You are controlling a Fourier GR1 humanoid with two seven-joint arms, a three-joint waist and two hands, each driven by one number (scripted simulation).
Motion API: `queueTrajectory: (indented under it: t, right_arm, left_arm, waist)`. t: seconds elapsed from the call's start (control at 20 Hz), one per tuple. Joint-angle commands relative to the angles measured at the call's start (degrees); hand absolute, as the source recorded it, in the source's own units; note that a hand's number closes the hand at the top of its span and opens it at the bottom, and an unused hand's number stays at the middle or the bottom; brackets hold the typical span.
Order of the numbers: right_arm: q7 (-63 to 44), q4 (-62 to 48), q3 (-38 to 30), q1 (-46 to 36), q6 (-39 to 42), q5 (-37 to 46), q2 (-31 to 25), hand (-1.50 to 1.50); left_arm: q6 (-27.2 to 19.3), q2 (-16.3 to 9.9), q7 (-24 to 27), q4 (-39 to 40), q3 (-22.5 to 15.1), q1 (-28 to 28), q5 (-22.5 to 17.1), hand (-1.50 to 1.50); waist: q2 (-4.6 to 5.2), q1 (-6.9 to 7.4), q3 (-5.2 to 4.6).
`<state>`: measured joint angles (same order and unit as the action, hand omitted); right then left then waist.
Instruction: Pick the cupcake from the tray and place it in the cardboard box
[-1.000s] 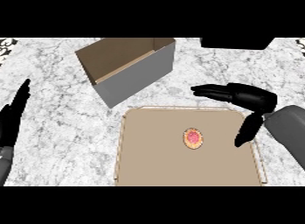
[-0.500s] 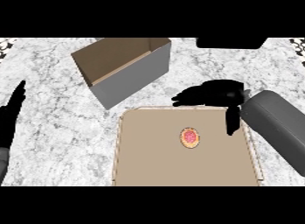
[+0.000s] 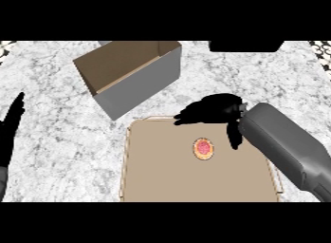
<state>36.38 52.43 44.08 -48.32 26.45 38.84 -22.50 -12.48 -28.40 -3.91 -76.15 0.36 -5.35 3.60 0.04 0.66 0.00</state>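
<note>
**Cupcake on the tray, not yet picked up**

The small round cupcake with pink top and orange rim [image 3: 204,148] sits on the flat tan rectangular tray [image 3: 160,180], a little toward the tray's far right part and apart from its edges. Nothing touches it.

The black right hand [image 3: 213,110] hangs over the far right corner of the tray, near the cupcake but apart from it. Its fingers are loosely bent and spread, the thumb points down beside the cupcake, and it holds nothing.

The open brown cardboard box with grey outer walls [image 3: 129,71] stands on the white and grey marble counter [image 3: 63,137], beyond the tray's far left corner and apart from it. No cupcake shows inside the box.

The black left hand [image 3: 5,130] rests at the counter's left edge with straight fingers, holding nothing.

In my judgement the task is at its beginning: the grasp is not yet made. What is left is to close on the cupcake, lift it, carry it to the box and set it inside.
</note>
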Motion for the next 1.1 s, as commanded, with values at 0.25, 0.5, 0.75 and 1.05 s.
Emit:
queueTrajectory:
  t: [0.25,0.5,0.75,1.05]
  right_arm:
    - [2.32,-3.57,-4.29,-0.78,2.51,6.69,4.77,-1.5]
    - [4.04,1.21,-3.99,2.91,4.98,6.15,4.58,-1.5]
    - [4.53,6.09,-3.44,5.11,6.92,5.15,3.37,-1.5]
    - [0.46,15.6,-3.56,7.48,11.4,4.56,0.8,-1.5]
  left_arm:
    - [2.88,0.91,3.33,1.69,3.34,1.49,0.85,0.0]
    - [2.08,1.22,-0.73,0.29,3.59,-1.1,2.51,0.0]
    - [0.37,3.77,0.76,1.56,2.71,-0.19,4.61,0.0]
    - [0.28,6.01,1.4,1.22,2.35,-0.15,5.63,0.0]
  waist:
    - [-0.02,-0.22,-0.02]
    - [-0.06,-0.5,-0.01]
    - [-0.09,-0.75,-0.02]
    - [-0.17,-1.02,-0.03]
